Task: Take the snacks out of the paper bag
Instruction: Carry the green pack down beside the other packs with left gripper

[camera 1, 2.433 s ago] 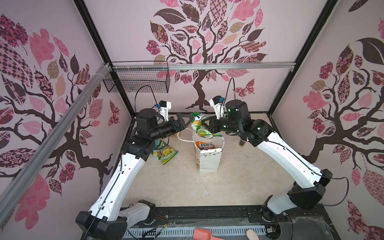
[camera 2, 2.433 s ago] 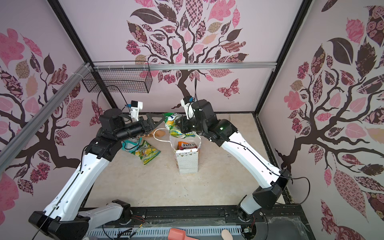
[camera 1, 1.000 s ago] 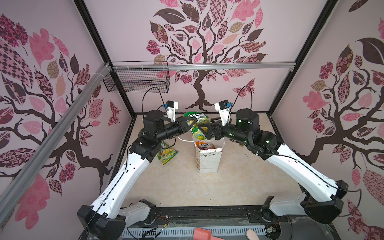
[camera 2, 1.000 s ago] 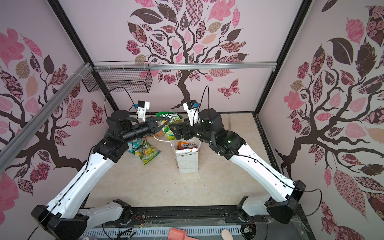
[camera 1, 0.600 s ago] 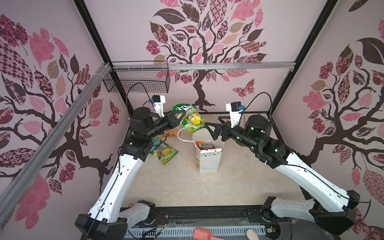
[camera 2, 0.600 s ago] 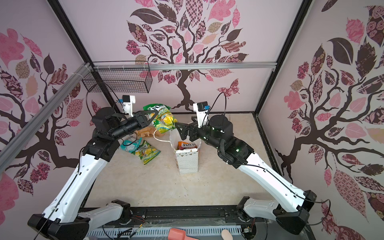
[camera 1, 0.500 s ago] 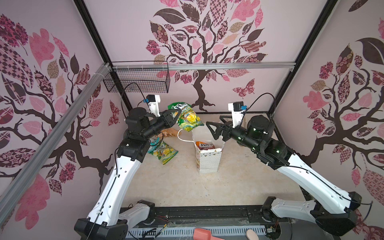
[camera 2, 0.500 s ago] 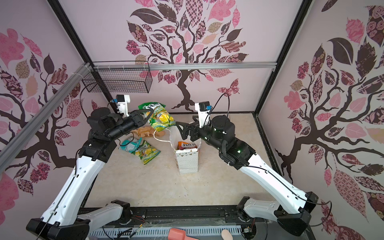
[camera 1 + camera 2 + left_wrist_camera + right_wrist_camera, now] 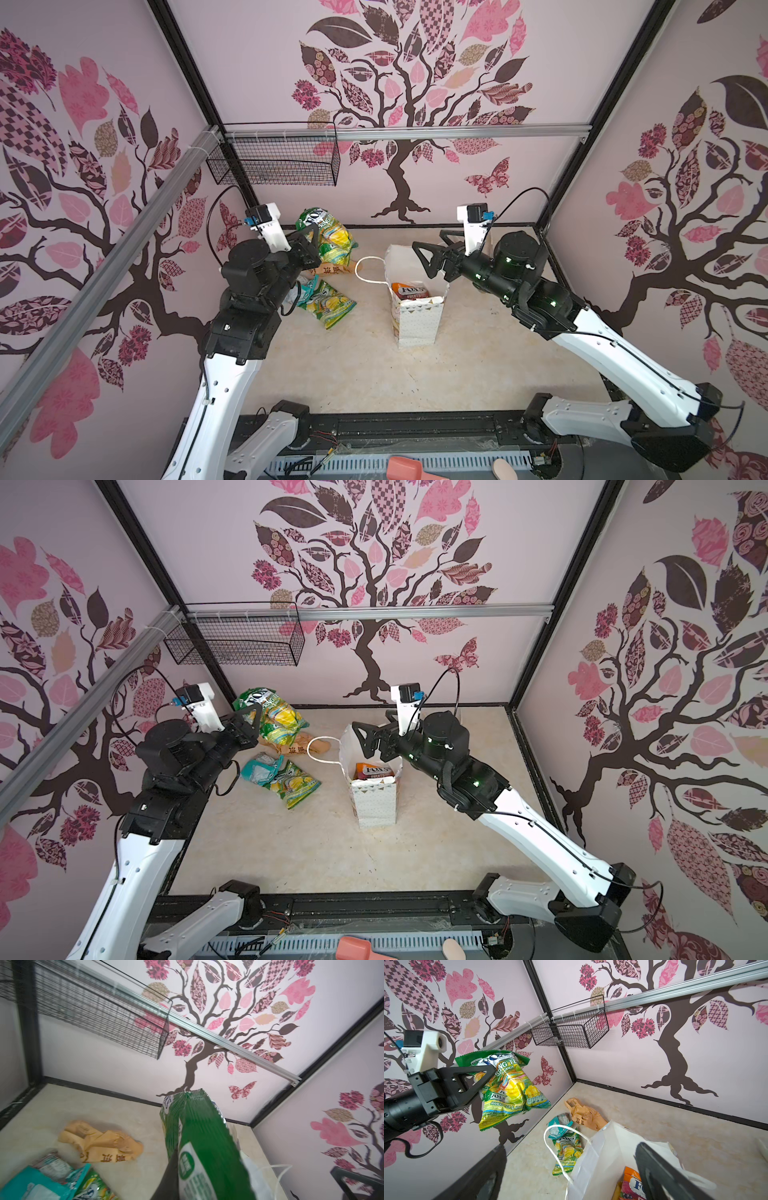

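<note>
**Left claw [image 9: 486, 1073] holds a snack up high**

It is clamped on a green snack [image 9: 512, 1088], in the air beside the paper bag [image 9: 417, 328]. It should go down low by the other snacks [image 9: 330, 303] on the desk [image 9: 374, 374], then let go. Right claw [image 9: 432, 249] hangs wide apart over the bag's orange snack [image 9: 409, 290].

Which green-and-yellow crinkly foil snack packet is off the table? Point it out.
The hanging packet, clamped in the left gripper; the other green-and-yellow packet lies flat on the beige table beside the teal foil packet.
</note>
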Robot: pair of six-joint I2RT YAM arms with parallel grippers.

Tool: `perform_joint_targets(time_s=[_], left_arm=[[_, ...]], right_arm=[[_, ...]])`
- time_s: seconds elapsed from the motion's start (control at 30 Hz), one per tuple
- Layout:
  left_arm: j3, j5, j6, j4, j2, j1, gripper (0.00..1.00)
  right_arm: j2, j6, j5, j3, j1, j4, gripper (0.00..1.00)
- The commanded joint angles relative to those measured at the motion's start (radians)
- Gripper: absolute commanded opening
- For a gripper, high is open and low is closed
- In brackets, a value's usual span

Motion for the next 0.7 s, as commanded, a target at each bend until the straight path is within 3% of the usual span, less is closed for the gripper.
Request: perform_joint_targets(time_s=[0.0,0.27,0.43,0.5,0.67], left_arm=[[-0.044,-0.15,0.048,0.018,-0.014,0.004,0.0],[-0.106,-0.213,0.04,0.016,0.023,0.009,0.0],[-0.148,-0.168,-0.004,0.035,0.069,0.02,0.0],[-0.171,-0.111,-0.043,0.057,0.093,0.037,0.0],[-0.289,0.193,-0.256,0.208,0.163,0.163,0.0]], right_arm=[[-0.01,0.006,0.018,0.0,0.005,0.022,0.99],[-0.011,0.011,0.026,-0.006,0.005,0.026,1.0],[-0.01,0.012,0.027,-0.01,0.005,0.018,1.0],[-0.007,0.012,0.027,-0.005,0.005,0.012,1.0],[0.003,0.01,0.027,0.002,0.004,-0.009,1.0]])
